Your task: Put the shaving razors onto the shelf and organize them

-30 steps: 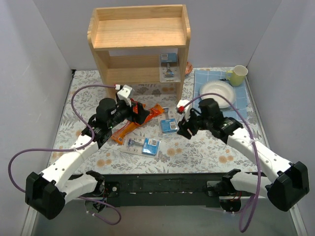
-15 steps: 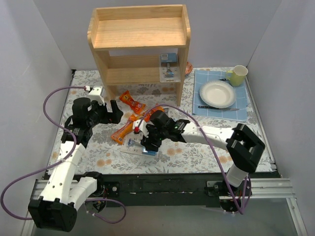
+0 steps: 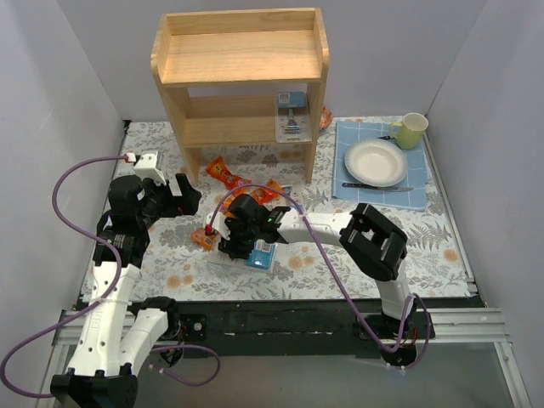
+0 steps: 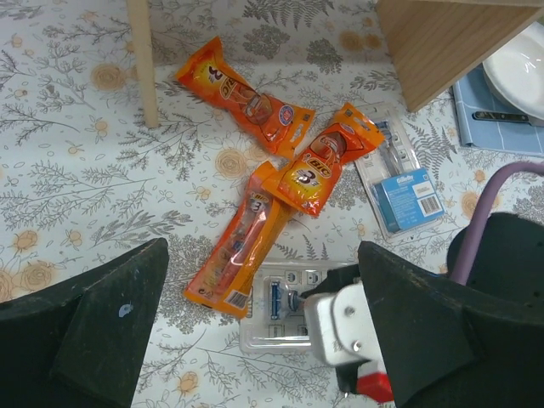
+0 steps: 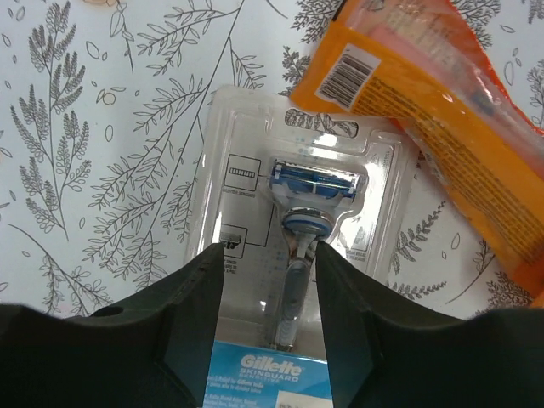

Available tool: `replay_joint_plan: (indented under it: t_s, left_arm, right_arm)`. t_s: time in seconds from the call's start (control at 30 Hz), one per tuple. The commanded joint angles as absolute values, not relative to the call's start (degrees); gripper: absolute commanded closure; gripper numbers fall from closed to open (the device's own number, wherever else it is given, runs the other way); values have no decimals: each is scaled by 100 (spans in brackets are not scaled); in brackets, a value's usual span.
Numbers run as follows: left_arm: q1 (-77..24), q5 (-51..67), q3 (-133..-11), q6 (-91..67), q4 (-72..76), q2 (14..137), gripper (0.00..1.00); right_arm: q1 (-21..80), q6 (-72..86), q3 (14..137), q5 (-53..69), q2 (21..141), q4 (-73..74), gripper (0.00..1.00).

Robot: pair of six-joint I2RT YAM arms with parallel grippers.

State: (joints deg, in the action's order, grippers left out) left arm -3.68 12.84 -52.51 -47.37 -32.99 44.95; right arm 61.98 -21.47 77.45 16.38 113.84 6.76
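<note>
One razor pack [image 3: 291, 116] on the wooden shelf's [image 3: 242, 55] lower tier; second pack [image 5: 289, 212] and third pack [image 4: 406, 189] flat out front.

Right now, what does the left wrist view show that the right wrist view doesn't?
Only left wrist: a second razor pack, two more orange packets, the shelf and the plate. Only right wrist: the right gripper open over the near razor pack, with the Gillette card readable. Both: that near pack and the long orange packet beside it.
</note>
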Motion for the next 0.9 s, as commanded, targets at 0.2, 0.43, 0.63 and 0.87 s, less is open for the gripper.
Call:
replay_joint_plan:
  t_s: [0.2,0.43,0.63,0.87]
  left_arm:
    - [-299,1362,-5414,-4817,-3287,4360,6]
    - [-299,1810,-5133,-4632,-3366,4289,7]
    - [-299,1986,-5097,-4614,-3331,4298,7]
    - [-299,2170,-5449,-4588,-3428,4395,7]
  right_arm:
    - [6486,-3584,7665,1380,11461,1317,80]
    - [6557,-4781,7295,1011,11346,2197,69]
    - [6583,-4527,7338,835,11347,2022,57]
    - [6574,-4105,8015,1116,11048,2100,56]
